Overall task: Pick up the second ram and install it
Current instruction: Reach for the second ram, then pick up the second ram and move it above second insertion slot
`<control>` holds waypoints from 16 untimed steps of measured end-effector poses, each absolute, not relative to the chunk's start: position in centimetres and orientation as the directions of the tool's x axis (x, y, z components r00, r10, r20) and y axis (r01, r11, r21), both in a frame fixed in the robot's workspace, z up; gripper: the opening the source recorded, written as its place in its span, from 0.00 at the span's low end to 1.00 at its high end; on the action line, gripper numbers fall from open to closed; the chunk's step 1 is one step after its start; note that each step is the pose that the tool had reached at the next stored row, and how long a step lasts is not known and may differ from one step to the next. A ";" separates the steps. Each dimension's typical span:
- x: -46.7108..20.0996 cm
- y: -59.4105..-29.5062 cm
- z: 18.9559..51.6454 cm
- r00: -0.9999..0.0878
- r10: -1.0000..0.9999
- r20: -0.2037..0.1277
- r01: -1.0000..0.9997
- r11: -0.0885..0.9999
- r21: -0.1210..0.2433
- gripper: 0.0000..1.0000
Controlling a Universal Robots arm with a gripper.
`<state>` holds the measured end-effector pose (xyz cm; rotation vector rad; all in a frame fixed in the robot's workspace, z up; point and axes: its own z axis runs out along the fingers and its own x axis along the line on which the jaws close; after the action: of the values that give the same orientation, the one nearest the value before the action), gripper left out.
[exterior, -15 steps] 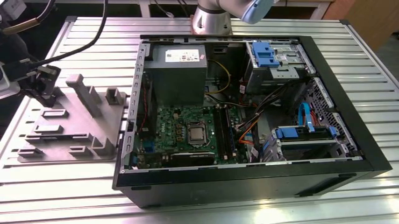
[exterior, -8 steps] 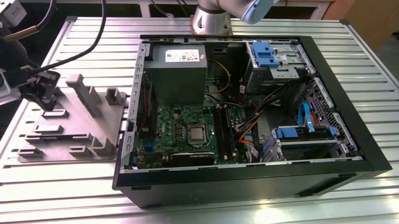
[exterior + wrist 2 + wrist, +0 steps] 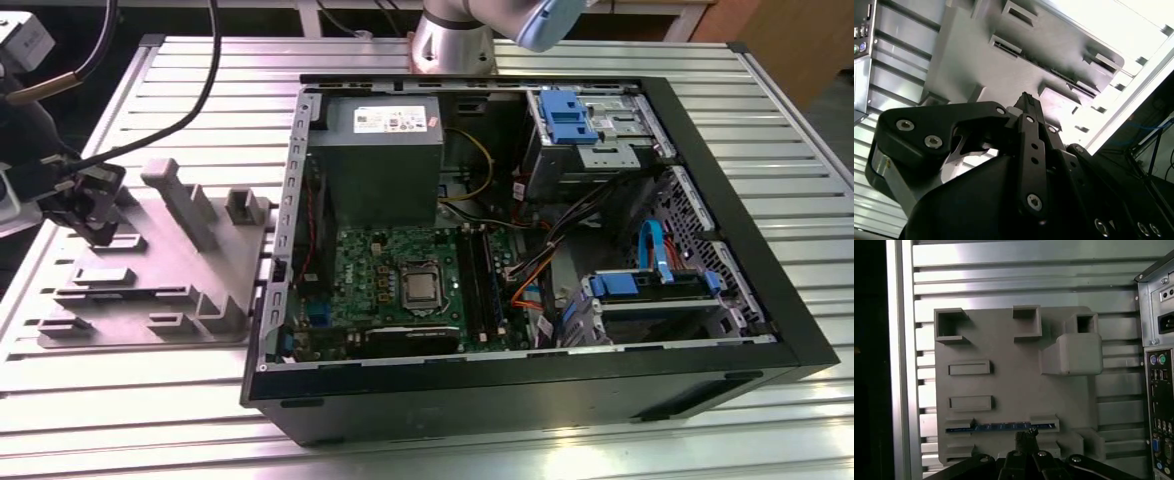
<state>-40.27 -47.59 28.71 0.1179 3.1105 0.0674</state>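
Bright, even light from above, with hard glare on bare metal.

In the exterior view the ribbed table (image 3: 160,400) shines pale, almost white toward the near edge, while the inside of the open computer case (image 3: 534,385) lies in shade. The grey tray (image 3: 134,305) throws only short, soft shadows. In the second wrist view the table burns out to plain white in one corner, and the black gripper (image 3: 1026,100) is a dark mass with small glints on its screws. In the first wrist view one side falls to black.
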 end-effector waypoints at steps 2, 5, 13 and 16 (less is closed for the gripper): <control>-40.3 -47.6 28.7 -0.997 0.076 -0.027 0.075 0.996 0.044 0.10; -40.4 -47.6 28.7 -0.997 0.076 -0.027 0.075 0.996 0.044 0.10; -40.4 -47.6 28.7 -0.997 0.076 -0.027 0.075 0.996 0.044 0.10; -40.4 -47.6 28.7 -0.997 0.076 -0.027 0.074 0.996 0.044 0.10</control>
<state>-40.41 -47.59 28.65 0.1169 3.1104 0.0676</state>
